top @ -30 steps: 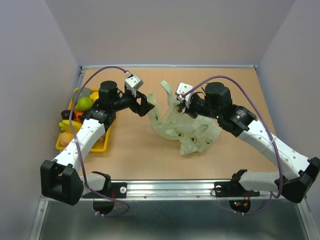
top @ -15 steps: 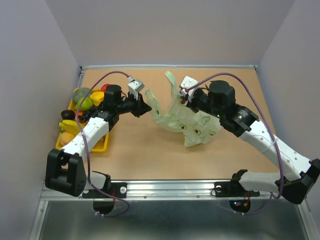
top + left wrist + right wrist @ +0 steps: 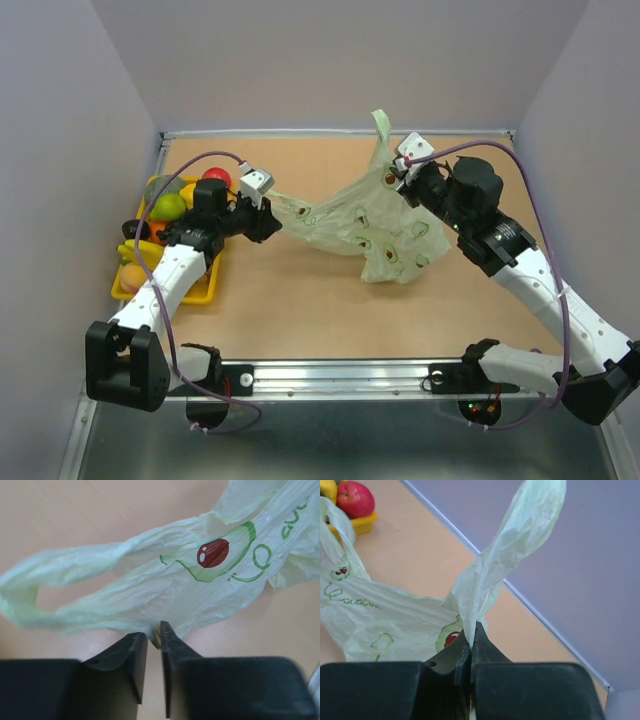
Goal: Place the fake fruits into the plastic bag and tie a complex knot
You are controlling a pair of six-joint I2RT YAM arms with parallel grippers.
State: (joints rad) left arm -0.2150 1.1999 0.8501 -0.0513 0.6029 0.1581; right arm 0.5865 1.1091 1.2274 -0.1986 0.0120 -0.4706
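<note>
The plastic bag [image 3: 360,225] is pale green with printed fruit marks and hangs stretched between both grippers above the table. My left gripper [image 3: 272,218] pinches its left edge; in the left wrist view a fold of the plastic bag [image 3: 150,590] sits between the nearly closed tips of the left gripper [image 3: 154,636]. My right gripper [image 3: 397,175] is shut on a handle [image 3: 520,535] that sticks up past the right gripper [image 3: 471,630]. The fake fruits, among them a red apple [image 3: 215,177], a green apple [image 3: 168,207] and a banana [image 3: 140,252], lie at the left. No knot is in view.
The fruits rest in a yellow tray [image 3: 200,290] against the left wall; its corner [image 3: 362,522] and the red apple [image 3: 355,499] also show in the right wrist view. Grey walls enclose the table on three sides. A metal rail runs along the near edge.
The left gripper closed on the bag's left edge and drew it left. The right gripper carried the handle up and toward the back right, stretching the bag out.
</note>
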